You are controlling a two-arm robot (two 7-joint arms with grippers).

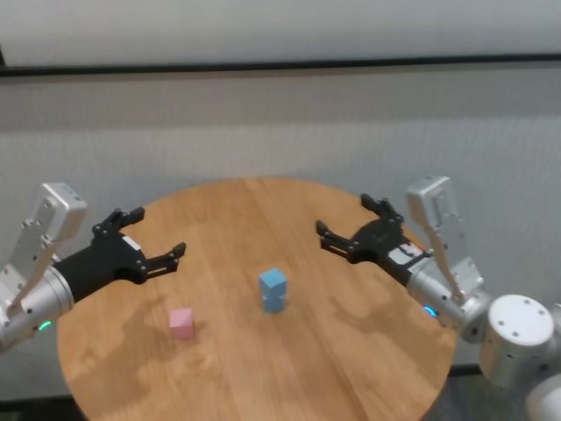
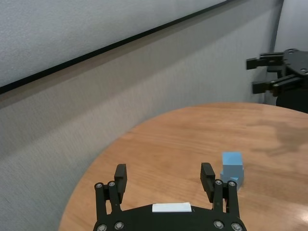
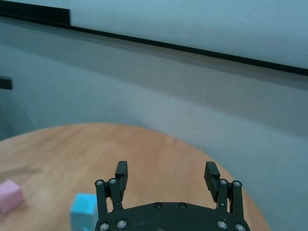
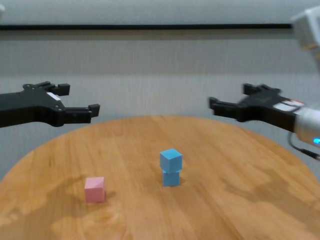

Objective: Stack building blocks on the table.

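I have both arms raised off the table [image 1: 351,351] and reaching inward from either side. My left gripper [image 1: 156,237] hangs above the table's left part, its black fingers spread wide and nothing between them; the forearm slopes down toward the near left edge. My right gripper [image 1: 355,226] mirrors it over the right part, jaws likewise wide apart and empty, with the silver wrist housing angled up behind it. Each gripper carries a small white label on its black body, seen in the chest and head views, but I cannot read any writing on either. Near the middle of the round, light brown wood-plank top stand the two light blue blocks: the upper blue cube [image 4: 171,160] sits on the lower blue cube [image 4: 171,177], turned slightly askew so its corners do not line up with the one beneath. The pink cube [image 4: 94,189] lies alone on the wood, to the left of that pair and well apart from it, nearer my left arm. All three are plain, matte and of like size, and neither gripper touches any of them.
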